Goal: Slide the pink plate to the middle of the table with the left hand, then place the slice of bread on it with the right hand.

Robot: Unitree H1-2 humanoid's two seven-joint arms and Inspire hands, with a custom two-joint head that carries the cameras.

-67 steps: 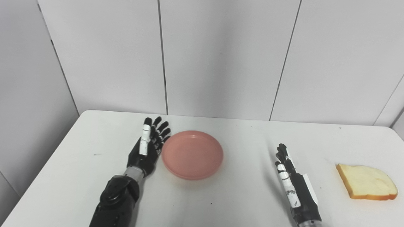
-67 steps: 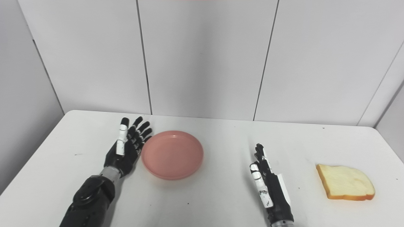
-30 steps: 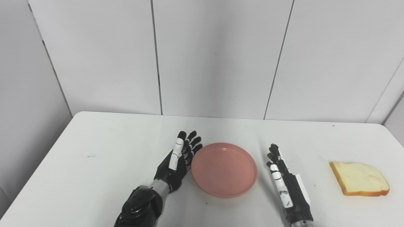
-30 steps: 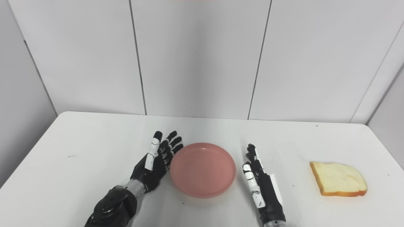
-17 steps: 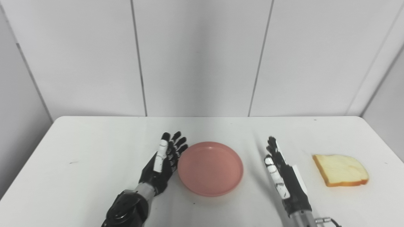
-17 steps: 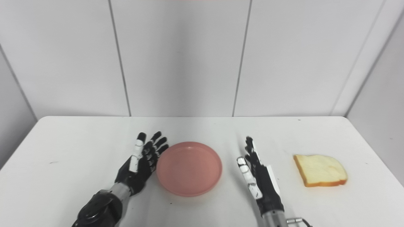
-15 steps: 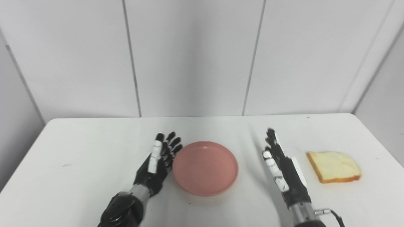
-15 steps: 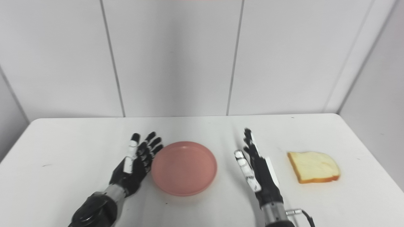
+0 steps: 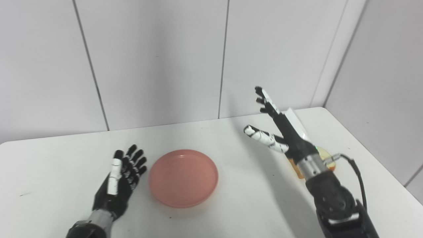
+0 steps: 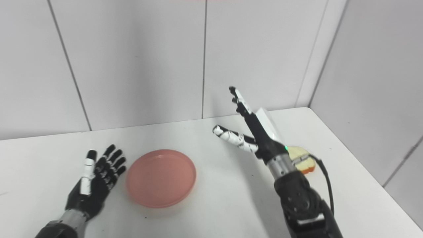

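Right hand [image 9: 281, 129] spread and empty above the bread [image 10: 302, 158]: should come down flat, pinch an edge, clear the pink plate [image 9: 183, 178] rim.

A bare test room or lab, not a home: a plain white bench [image 9: 231, 185] stands in a corner of smooth pale grey wall panels [image 9: 158, 59] split by thin dark seams. A black cable [image 9: 358, 175] runs from a robot arm [image 9: 333, 201] over the bench.
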